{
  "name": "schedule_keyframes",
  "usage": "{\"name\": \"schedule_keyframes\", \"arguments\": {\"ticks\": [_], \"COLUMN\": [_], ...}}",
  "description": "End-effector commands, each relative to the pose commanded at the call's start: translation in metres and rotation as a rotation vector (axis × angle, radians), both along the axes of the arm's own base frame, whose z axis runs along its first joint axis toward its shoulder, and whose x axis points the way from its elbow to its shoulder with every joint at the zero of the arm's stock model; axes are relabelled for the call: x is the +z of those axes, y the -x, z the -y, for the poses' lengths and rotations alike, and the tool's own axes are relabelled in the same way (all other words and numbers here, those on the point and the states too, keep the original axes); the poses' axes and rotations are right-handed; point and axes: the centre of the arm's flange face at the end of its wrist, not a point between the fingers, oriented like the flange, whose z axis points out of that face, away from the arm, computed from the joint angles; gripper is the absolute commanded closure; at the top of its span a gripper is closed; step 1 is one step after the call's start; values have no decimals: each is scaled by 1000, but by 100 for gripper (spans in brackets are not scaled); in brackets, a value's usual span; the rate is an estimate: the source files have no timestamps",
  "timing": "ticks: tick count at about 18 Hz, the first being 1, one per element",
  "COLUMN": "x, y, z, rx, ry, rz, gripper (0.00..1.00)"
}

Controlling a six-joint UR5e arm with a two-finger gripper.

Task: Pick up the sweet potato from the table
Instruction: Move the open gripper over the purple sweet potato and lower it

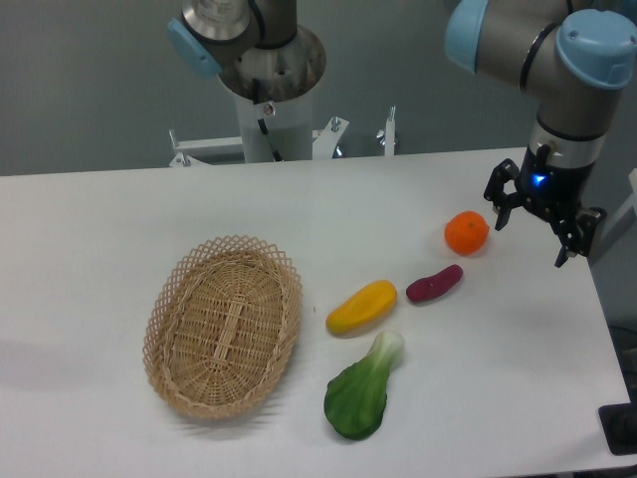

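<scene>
One fixed camera looks down at the table (109,214) from its front, moderately near; arm base at upper centre.

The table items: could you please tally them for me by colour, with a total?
Orange: 1, the round orange
Yellow: 1, the elongated yellow fruit
Reddish-purple: 1, the sweet potato
Green: 1, the leafy vegetable
Tan: 1, the wicker basket
Total: 5

The sweet potato (434,285) lies on the table (100,219); jaws apparently spread, right of it.
</scene>
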Motion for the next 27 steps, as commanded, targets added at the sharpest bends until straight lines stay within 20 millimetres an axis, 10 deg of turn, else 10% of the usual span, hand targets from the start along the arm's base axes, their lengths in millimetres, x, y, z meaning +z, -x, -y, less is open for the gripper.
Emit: {"name": "schedule_keyframes", "arguments": {"ticks": [17, 27], "x": [-35, -134], "y": [-11, -38], "z": [-9, -27], "rx": [28, -29], "ry": [-1, 85], "rz": [2, 12], "gripper": [0, 0]}}
